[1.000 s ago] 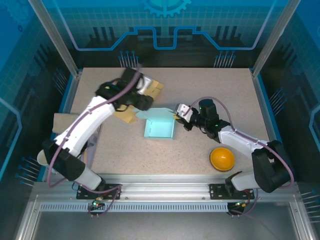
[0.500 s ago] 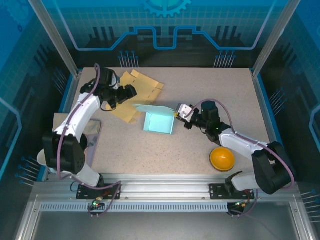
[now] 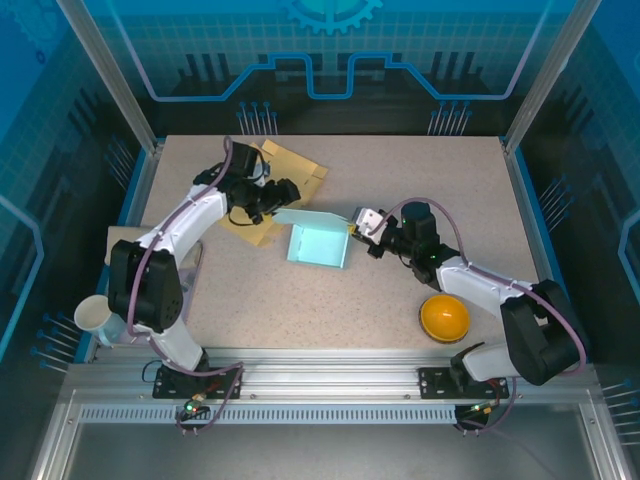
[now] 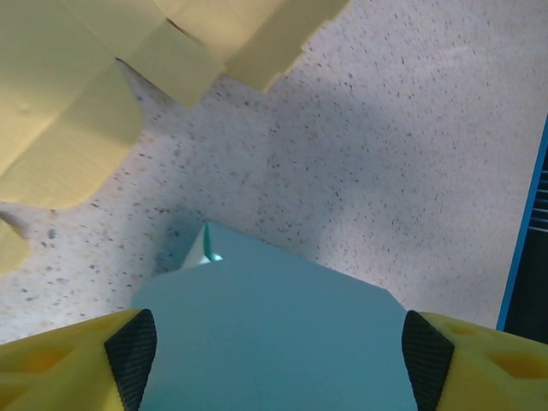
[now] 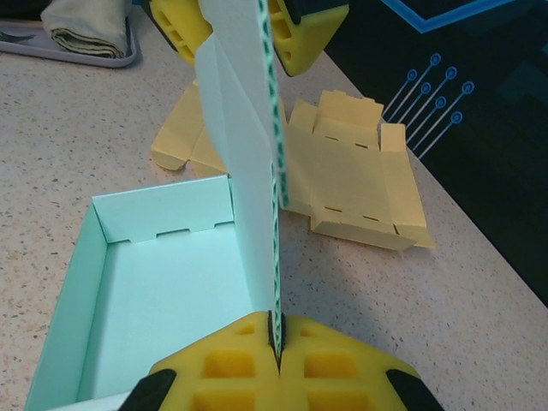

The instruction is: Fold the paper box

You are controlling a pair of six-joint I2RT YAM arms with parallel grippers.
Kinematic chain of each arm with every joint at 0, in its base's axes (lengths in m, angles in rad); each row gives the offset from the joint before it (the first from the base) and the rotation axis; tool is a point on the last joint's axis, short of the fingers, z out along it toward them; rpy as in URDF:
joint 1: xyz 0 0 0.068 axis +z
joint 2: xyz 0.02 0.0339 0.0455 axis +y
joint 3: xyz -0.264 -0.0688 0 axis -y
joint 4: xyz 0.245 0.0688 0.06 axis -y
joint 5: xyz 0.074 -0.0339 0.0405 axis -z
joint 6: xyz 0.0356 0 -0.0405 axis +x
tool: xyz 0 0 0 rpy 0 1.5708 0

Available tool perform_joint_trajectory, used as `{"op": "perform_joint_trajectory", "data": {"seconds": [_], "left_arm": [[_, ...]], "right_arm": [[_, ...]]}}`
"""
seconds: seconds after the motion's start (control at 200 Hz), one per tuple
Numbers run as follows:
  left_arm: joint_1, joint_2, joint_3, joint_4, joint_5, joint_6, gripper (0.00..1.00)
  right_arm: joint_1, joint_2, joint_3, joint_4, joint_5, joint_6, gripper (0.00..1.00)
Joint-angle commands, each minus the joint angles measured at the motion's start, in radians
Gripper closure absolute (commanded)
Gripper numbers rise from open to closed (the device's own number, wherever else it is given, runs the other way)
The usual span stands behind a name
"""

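The teal paper box (image 3: 318, 250) lies open in the middle of the table, its lid flap (image 3: 308, 217) raised. My right gripper (image 3: 353, 229) is shut on the flap's right end; in the right wrist view the flap (image 5: 248, 171) stands edge-on out of the pinched yellow fingers (image 5: 276, 347), with the box tray (image 5: 154, 291) to the left. My left gripper (image 3: 284, 194) is at the flap's left end, open. Seen from the left wrist, the teal flap (image 4: 274, 334) lies between the two black pads (image 4: 130, 353), which stand wide apart.
Flat yellow cardboard blanks (image 3: 290, 168) lie behind the box, under the left gripper. An orange bowl sits at front right. A white cup (image 3: 97, 316) stands off the table's left front. A tray with a folded cloth (image 5: 86, 34) is on the left.
The left arm swung back right from the table's left side and its open gripper now straddles the flap's left end. The right gripper has kept its grip and place.
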Motion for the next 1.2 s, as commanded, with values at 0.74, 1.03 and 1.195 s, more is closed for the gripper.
{"op": "perform_joint_trajectory", "data": {"seconds": [0.74, 1.03, 1.195], "left_arm": [[-0.182, -0.188, -0.249, 0.301, -0.146, -0.554, 0.26], [-0.223, -0.202, -0.28, 0.369, -0.246, -0.665, 0.26], [-0.241, -0.216, -0.283, 0.374, -0.273, -0.717, 0.22]], "right_arm": [[0.214, 0.115, -0.022, 0.141, 0.336, 0.123, 1.0], [0.331, 0.185, 0.004, 0.161, 0.55, 0.269, 1.0], [0.379, 0.212, -0.008, 0.231, 0.641, 0.319, 1.0]]}}
